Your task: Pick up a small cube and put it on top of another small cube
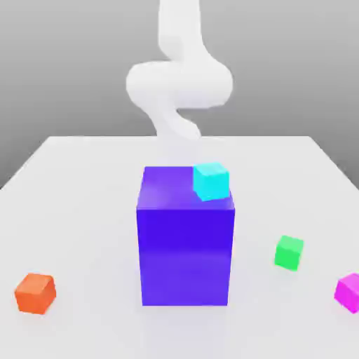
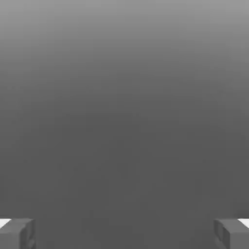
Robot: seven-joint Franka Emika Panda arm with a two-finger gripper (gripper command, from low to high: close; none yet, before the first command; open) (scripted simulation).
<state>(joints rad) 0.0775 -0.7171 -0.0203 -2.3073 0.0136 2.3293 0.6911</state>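
A small cyan cube (image 1: 210, 181) with a matte, flat-shaded skin sits on top of a tall blue-violet block (image 1: 185, 245), at the front corner toward the exterior view's right, turned a little out of line with the block's edges. The block stands upright in the middle of a pale white table (image 1: 84, 210).

Three more small cubes lie on the table around it, each well apart from the others. An orange cube (image 1: 35, 292) rests near the front on the exterior view's left. A green cube (image 1: 289, 252) sits to the exterior view's right of the block, and a magenta cube (image 1: 348, 292) lies farther out that way, cut by the picture's edge.

The white robot arm (image 1: 179, 84) rises behind the block, bending over above the table's far side; the big block stands between it and the near cubes.

In the hand view the gripper (image 2: 124, 233) has its two grey fingers (image 2: 17, 233) spread as wide as they go, one at each side, with nothing between them but a plain grey background. It holds nothing.
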